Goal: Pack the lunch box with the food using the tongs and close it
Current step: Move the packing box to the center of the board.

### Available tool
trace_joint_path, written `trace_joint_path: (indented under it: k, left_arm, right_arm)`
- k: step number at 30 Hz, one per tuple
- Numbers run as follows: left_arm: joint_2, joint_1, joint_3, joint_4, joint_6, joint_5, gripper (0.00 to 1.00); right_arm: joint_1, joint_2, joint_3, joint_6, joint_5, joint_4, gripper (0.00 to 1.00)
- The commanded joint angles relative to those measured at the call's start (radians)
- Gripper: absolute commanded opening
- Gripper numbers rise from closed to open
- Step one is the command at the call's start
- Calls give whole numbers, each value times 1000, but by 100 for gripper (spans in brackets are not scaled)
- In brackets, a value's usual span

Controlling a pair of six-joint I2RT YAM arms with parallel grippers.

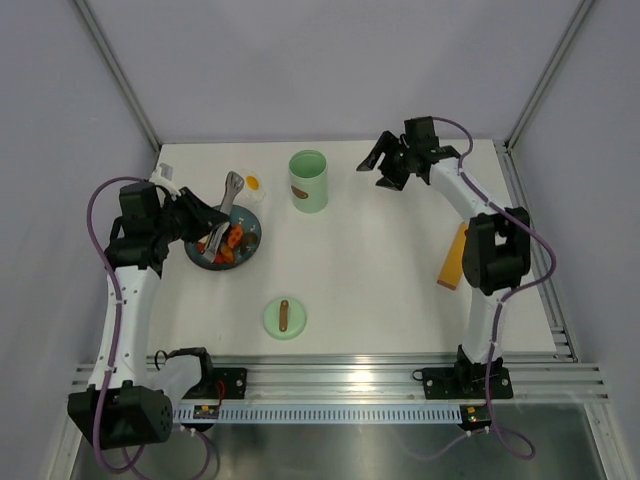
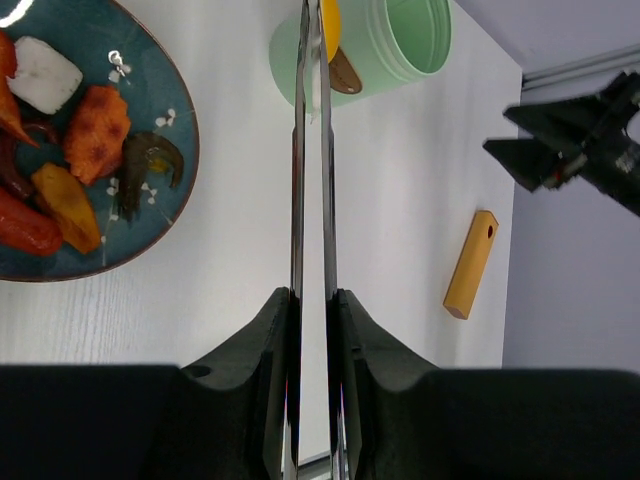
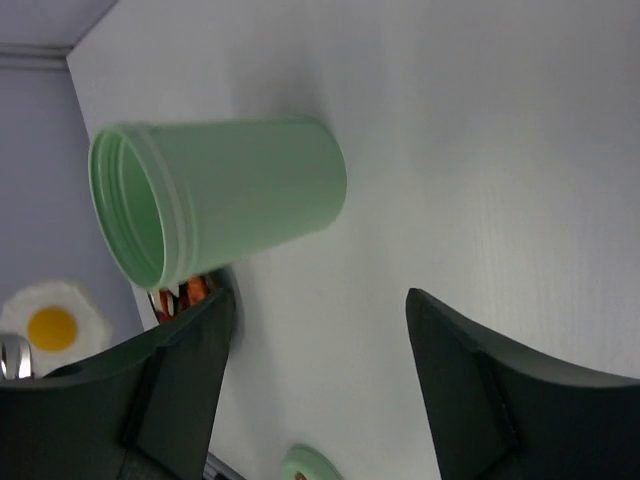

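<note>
The white worktop (image 1: 380,270) carries the open lunch box (image 1: 309,181) upright near the back, its lid (image 1: 285,318) near the front, a dark blue plate (image 1: 253,230) at left, a fried-egg piece (image 1: 254,184) just beside it, and an orange-yellow strip (image 1: 453,257) at right.

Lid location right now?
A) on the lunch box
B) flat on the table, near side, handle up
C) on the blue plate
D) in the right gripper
B: the lid lies on the table with its brown bar handle facing up, apart from the lunch box, whose mouth stands open.
</note>
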Motion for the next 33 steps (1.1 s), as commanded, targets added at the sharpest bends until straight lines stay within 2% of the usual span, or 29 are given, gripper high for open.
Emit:
trace_joint_path:
  k: [1, 5, 9, 15, 17, 21, 33]
  left_arm:
    - [13, -3, 85, 72, 32, 100, 0]
    - [25, -6, 126, 64, 37, 137, 0]
    - [37, -11, 166, 63, 29, 171, 0]
    - [47, -14, 207, 60, 19, 197, 0]
    - [54, -17, 224, 69, 9, 208, 0]
    - [63, -33, 252, 86, -8, 217, 0]
    - [112, -94, 232, 123, -47, 196, 0]
  right_arm:
    - [-30, 184, 227, 101, -116, -8, 75]
    - [-31, 327, 385, 154, -109, -15, 64]
    - [-30, 523, 598, 191, -156, -36, 58]
    - [41, 698, 833, 219, -231, -65, 62]
    - [64, 711, 829, 246, -250, -37, 63]
    - [84, 676, 700, 314, -276, 83, 63]
    - [145, 620, 592, 282, -311, 123, 63]
